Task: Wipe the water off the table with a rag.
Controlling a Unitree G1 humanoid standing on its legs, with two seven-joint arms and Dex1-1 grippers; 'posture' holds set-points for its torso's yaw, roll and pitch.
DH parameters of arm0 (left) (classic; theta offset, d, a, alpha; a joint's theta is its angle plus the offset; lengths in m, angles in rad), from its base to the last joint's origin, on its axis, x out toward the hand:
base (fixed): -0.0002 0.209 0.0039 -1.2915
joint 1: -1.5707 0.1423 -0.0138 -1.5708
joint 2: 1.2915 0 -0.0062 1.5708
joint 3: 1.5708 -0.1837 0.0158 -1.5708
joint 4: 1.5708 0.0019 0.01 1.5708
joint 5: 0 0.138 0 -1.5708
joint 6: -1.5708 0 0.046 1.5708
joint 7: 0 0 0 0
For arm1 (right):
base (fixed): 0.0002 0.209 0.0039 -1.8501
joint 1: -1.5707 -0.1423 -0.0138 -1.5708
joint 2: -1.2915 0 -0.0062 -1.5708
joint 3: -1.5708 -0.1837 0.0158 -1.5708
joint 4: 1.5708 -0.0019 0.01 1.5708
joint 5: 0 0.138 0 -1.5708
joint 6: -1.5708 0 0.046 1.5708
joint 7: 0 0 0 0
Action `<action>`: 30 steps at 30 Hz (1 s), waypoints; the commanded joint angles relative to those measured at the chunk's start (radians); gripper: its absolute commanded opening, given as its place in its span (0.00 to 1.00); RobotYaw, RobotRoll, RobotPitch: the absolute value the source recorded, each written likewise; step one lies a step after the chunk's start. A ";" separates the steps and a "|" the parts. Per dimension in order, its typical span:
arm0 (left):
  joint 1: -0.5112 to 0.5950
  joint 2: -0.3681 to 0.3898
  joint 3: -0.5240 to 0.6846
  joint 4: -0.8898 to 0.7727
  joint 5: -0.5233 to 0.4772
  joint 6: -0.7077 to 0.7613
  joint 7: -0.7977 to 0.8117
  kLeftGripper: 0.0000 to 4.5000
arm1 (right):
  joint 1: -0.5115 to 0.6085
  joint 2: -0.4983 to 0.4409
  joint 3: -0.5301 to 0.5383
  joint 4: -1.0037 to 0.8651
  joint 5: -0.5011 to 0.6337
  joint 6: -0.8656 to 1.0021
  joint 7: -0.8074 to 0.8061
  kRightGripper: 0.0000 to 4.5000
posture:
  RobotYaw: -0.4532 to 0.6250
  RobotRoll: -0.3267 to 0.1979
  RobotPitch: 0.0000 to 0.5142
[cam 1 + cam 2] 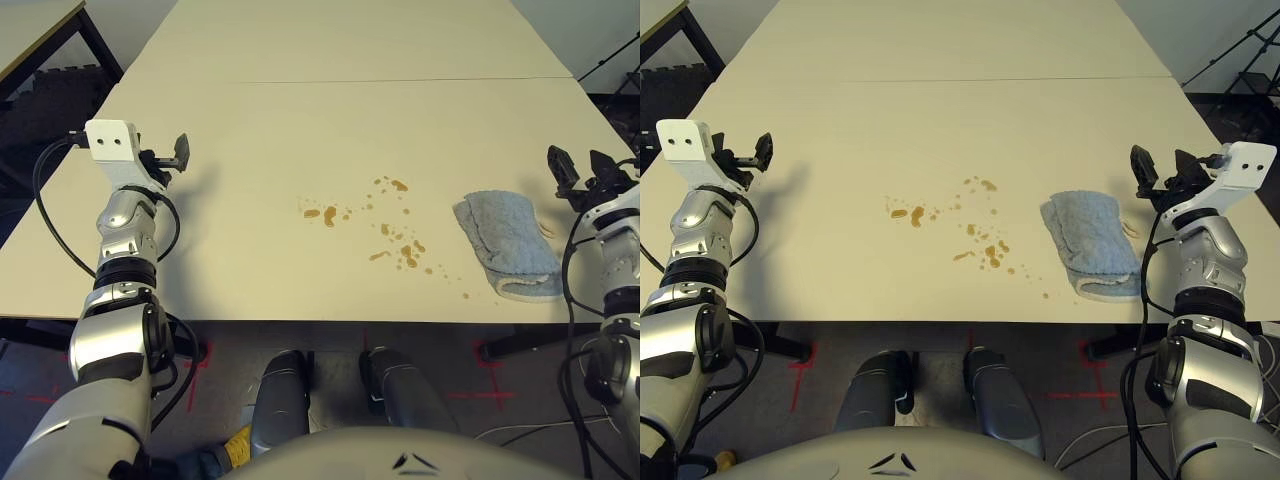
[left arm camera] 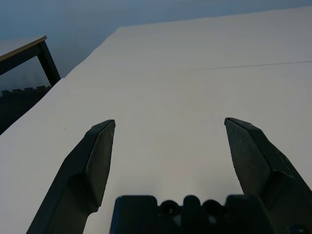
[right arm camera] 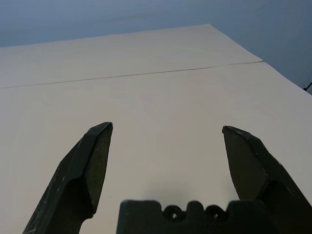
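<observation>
Amber-brown drops of water (image 1: 400,245) lie scattered on the pale cream table (image 1: 330,130), with a small separate patch (image 1: 322,213) to their left. A folded light blue rag (image 1: 508,243) lies flat just right of the drops, near the table's front edge. My right gripper (image 1: 1160,168) hovers open to the right of the rag, apart from it, with nothing between its fingers (image 3: 83,170). My left gripper (image 1: 172,155) is open over the table's left side, far from the drops, fingers (image 2: 92,165) spread wide over bare tabletop.
A thin seam (image 1: 340,80) crosses the table behind the spill. A separate dark-edged table (image 1: 40,35) stands at the far left corner. A black tripod leg (image 1: 1240,45) shows beyond the right edge. Bare tabletop stretches all around the spill.
</observation>
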 commanded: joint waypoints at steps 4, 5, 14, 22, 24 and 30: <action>0.004 0.005 0.001 -0.005 0.006 0.004 0.007 1.00 | 0.007 0.002 0.002 -0.003 0.000 0.002 -0.001 0.99 | 0.27 0.62 0.29; 0.003 0.004 0.000 -0.005 0.006 0.005 0.007 1.00 | 0.009 0.001 0.002 -0.006 0.000 0.003 -0.001 0.99 | 0.27 0.62 0.30; -0.012 -0.002 -0.016 -0.008 -0.003 0.016 -0.077 1.00 | 0.046 -0.004 -0.005 -0.063 0.008 0.023 -0.009 0.99 | 0.25 0.62 0.33; 0.066 0.013 -0.055 -0.201 -0.105 0.133 -0.492 1.00 | 0.045 -0.005 0.000 -0.059 -0.001 0.025 -0.012 0.99 | 0.26 0.62 0.27; 0.114 0.022 -0.069 -0.289 -0.141 0.187 -0.597 1.00 | 0.040 -0.004 0.004 -0.048 -0.006 0.021 -0.013 0.99 | 0.26 0.62 0.26; 0.279 0.073 -0.139 -0.586 -0.249 0.418 -0.862 1.00 | 0.012 -0.023 0.020 -0.048 -0.020 0.050 -0.008 0.99 | 0.26 0.62 0.23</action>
